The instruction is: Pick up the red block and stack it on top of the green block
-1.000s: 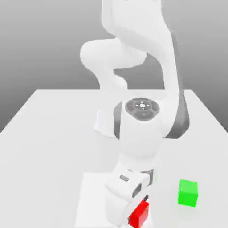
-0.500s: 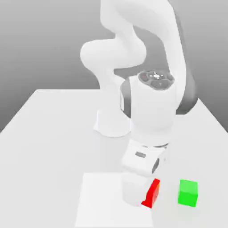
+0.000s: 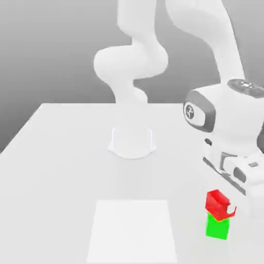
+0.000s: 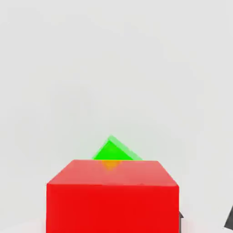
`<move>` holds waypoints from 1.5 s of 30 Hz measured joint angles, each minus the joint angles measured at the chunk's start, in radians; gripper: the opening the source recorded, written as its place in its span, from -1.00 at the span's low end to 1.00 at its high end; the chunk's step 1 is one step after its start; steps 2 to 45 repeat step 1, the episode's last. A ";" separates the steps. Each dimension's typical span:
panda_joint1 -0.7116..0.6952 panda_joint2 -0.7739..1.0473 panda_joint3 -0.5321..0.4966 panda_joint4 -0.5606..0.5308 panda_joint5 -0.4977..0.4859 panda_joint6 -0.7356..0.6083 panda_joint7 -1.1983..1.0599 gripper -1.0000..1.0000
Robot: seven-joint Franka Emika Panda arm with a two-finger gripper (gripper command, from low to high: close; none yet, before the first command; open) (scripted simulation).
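On the surface point(image 3: 62, 154), left to right: a pale square patch point(image 3: 131, 232) at the near edge, roughly centre. Arm base point(image 3: 132, 144) sits behind it, further back. Nothing else on the left half.

Right side, near edge: green block point(image 3: 216, 228) sits flat on the surface. Red block point(image 3: 216, 202) is on top of it, touching. It isn't squared up. In the exterior view it looks yawed and maybe slightly tipped against the green one. In the hand view a corner of the green block point(image 4: 113, 150) pokes out past the far edge of the red block point(image 4: 111, 195), so the two are clearly twisted relative to each other.

The tool point(image 3: 234, 198) is at the red block's right side in the exterior view, with the wrist above it and further right. I can't tell if it's spread or pinching the red block. I also can't tell whether the block's weight is on the green one or on the tool.

My read on handling: the red block is a small plain cube, likely light and rigid, and not fragile. The matte faces shouldn't be slippery. I'd take it across two opposite side faces at mid-height and centred, so it can't pivot in the grip. A corner-to-corner hold would let it rotate.

Stack looks essentially placed. Main risk as I see it is the twist. With the footprints misaligned the overlap is reduced, so a sideways nudge on retreat could slide it off.
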 joint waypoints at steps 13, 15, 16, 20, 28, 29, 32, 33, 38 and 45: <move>0.000 0.000 0.000 0.000 0.000 0.000 0.000 1.00; 0.000 0.000 0.000 0.000 0.000 0.000 0.000 1.00; 0.000 0.000 0.000 0.000 0.000 0.000 0.000 1.00; 0.000 0.000 0.000 0.000 0.000 0.000 0.000 1.00; 0.000 0.000 0.000 0.000 0.000 0.000 0.000 1.00; 0.000 0.000 0.000 0.000 0.000 0.000 0.000 1.00; 0.000 0.000 0.000 0.000 0.000 0.000 0.000 1.00; 0.000 0.000 0.000 0.000 0.000 0.000 0.000 1.00; 0.000 0.000 0.000 0.000 0.000 0.000 0.000 1.00; 0.000 0.000 0.000 0.000 0.000 0.000 0.000 1.00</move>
